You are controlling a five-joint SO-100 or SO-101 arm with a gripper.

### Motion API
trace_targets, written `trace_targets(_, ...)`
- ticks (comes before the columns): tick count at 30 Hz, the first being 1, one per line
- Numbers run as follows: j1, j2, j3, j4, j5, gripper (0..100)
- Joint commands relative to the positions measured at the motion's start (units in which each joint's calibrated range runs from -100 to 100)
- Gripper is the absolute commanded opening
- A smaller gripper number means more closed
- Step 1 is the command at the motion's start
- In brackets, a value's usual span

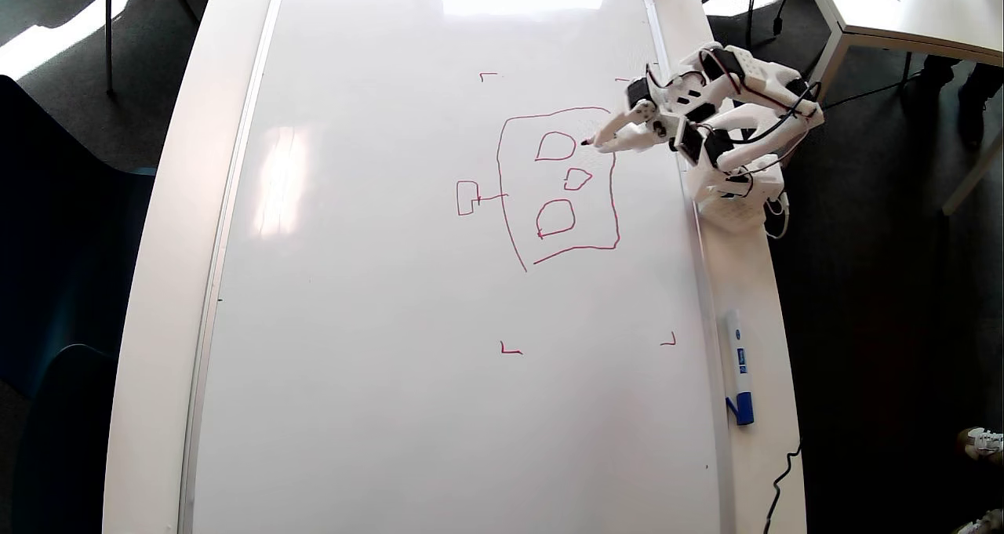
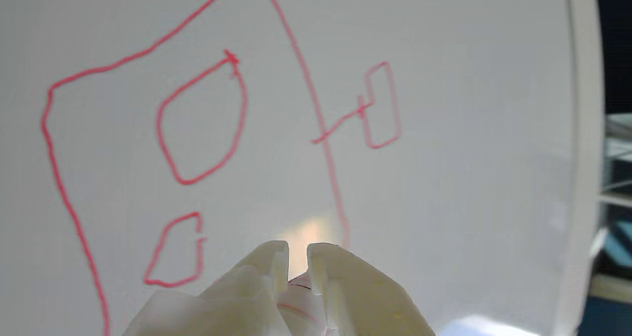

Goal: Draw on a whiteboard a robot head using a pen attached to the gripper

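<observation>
Gripper [image 2: 297,252] over red drawing

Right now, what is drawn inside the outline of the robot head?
Inside the robot head three small rounded red shapes show. The gripper and pen cover a little near the upper shape.

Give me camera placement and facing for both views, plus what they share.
Overhead view: fixed above, looking straight down on the whiteboard; whole white arm shows at right, gripper over the drawing.
Wrist view: rides the gripper, looking forward and down at the board; only the fingertips and a bit of the pen show.
Shared: the red robot head.
</observation>
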Motion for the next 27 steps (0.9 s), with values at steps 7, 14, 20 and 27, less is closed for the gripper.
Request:
trace_targets(7, -0.1, -23.4, 19.0, -28.5, 12.2, 1)
trace_targets(14, -1.5, -30.6, 27.3, -52.4, 17.1, 1)
trace_targets(20, -1.5, -36.7, 42.3, -78.4, 20.8, 1)
trace_targets(27, -1.5, -40.9, 54.6, -103.9, 23.4, 1)
